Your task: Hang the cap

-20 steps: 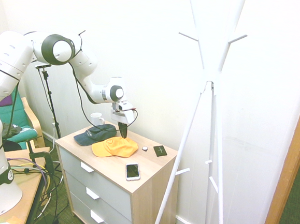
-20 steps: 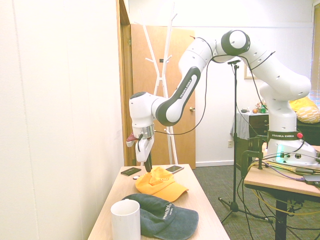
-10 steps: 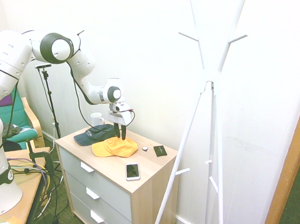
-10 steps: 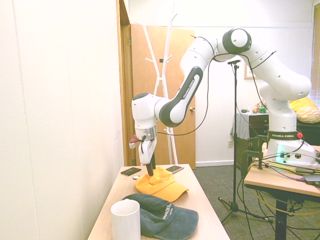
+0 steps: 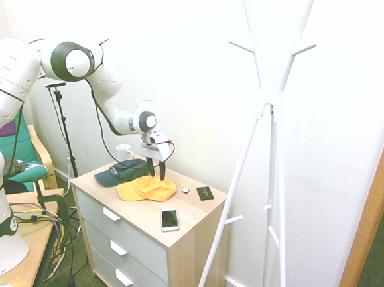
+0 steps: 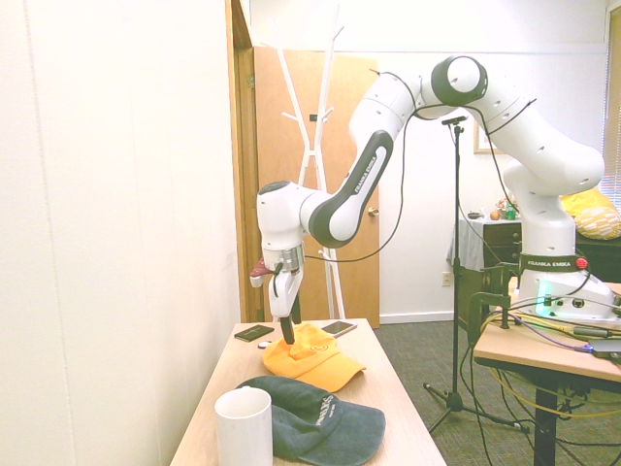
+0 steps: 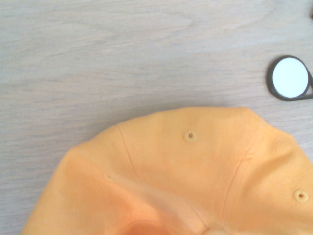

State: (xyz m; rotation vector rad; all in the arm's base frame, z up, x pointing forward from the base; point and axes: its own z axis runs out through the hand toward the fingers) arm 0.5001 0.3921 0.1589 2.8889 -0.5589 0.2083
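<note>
Yellow fabric, the cap (image 5: 148, 189) lies on the dresser (image 5: 190, 213) beneath the claw (image 5: 155, 178), its fingers spread — probably so they can straddle the crown and pinch cloth — ready for lifting toward the rack (image 5: 275, 157).

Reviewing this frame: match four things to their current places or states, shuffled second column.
1. yellow-orange baseball cap
2. gripper
3. white mug
4. smartphone

A. lying flat on the dresser, screen up
B. fingers apart, over the yellow-orange crown
C. upright beside the dark cap
D. on the dresser top, not on the coat rack

Pairs: 1-D, 2-B, 3-C, 4-A
</note>
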